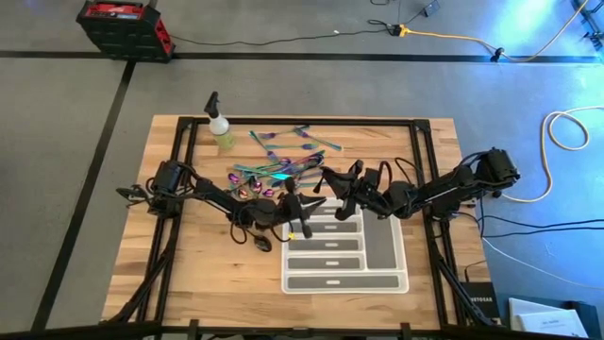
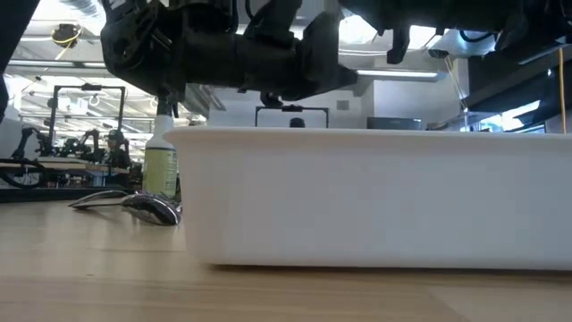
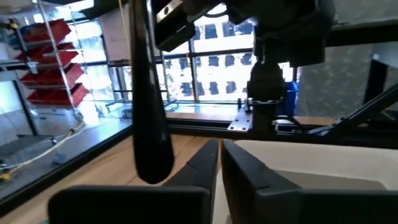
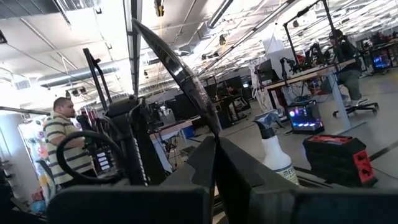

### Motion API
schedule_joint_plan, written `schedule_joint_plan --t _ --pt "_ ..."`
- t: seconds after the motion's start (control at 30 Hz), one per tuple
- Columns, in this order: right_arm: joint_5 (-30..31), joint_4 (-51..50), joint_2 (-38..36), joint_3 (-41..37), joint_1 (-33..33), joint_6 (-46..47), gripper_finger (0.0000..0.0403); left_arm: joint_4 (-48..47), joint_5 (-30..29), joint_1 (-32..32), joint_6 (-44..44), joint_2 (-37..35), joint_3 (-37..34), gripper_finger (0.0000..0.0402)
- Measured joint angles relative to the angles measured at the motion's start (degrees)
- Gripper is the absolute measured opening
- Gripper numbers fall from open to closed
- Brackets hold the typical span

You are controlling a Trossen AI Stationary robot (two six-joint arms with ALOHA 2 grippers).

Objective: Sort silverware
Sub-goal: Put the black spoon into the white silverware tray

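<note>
One desk (image 1: 189,274). One white compartment tray (image 1: 394,281), at desk's 4 o'clock. One spray bottle (image 1: 222,130), at 11 o'clock. Silverware (image 1: 283,156) in one loose pile near 12 o'clock: pieces overlapped, exact count not readable. One dark spoon (image 1: 260,240) lay apart at tray's 9 o'clock. Two arms, two end effectors.

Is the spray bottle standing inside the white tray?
No. In the high view the spray bottle stands on the wooden table, apart from the tray.

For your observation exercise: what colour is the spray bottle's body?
Yellow-green, with a dark trigger top: the spray bottle shows best in the high view.
</note>
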Motion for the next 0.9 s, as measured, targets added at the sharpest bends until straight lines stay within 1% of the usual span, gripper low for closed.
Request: schedule_joint_plan --t 0.2,0.33,0.53,0.67,0.9 --pt "0.0 -1.4 0.0 0.0 0.0 3.0 0.0000 -0.1 -5.0 0.1 4.3 0.0 0.0 0.0000" --pt "0.1 -4.4 0.0 0.0 0.0 5.6 0.0000 -0.1 -7.1 0.0 6.5 0.0 0.0 0.0000" --pt "0.3 -9.4 0.0 0.0 0.0 7.5 0.0000 -0.1 -8.4 0.1 8.2 0.0 0.0 0.0000" --pt "0.4 -12.4 0.0 0.0 0.0 7.5 0.0000 -0.1 -10.2 0.0 9.4 0.0 0.0 0.0000" --pt "0.4 -16.9 0.0 0.0 0.0 7.1 0.0000 -1.0 -11.1 -0.1 10.0 0.0 0.0 0.0000"
